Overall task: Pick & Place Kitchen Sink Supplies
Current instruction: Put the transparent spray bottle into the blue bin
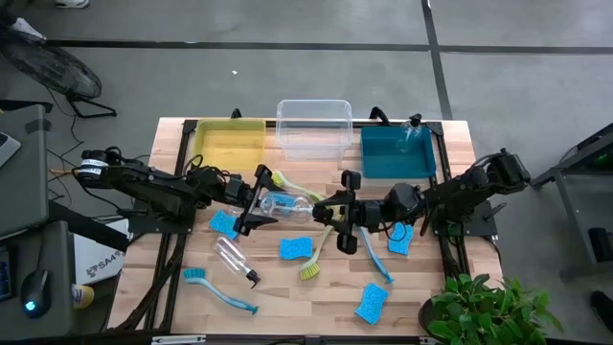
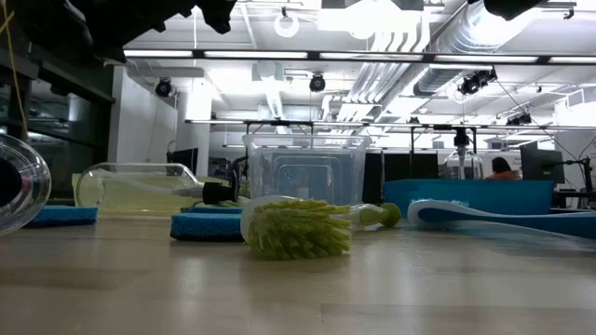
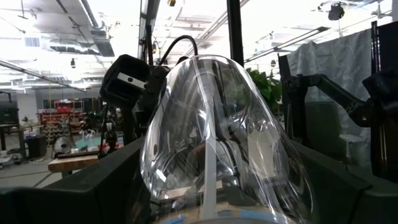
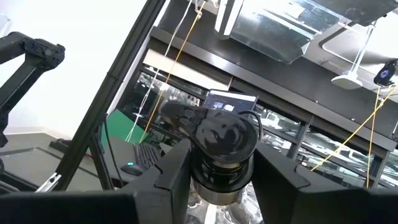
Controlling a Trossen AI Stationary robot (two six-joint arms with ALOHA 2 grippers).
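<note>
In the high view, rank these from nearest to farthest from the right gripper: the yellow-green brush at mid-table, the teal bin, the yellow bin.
Measured from the right gripper:
1. Yellow-green brush, just in front of it toward the table's near edge.
2. Teal bin, at the back edge on the right.
3. Yellow bin, at the back edge on the left.

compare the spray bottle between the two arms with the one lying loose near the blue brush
Grip: the held bottle is clamped at its nozzle end by the right claw, with the left claw open at its base; nothing touches the loose bottle.
Pose: the held bottle lies across the table's width; the loose bottle lies diagonally, nozzle toward the front edge.
Both are clear plastic with black nozzles.
</note>
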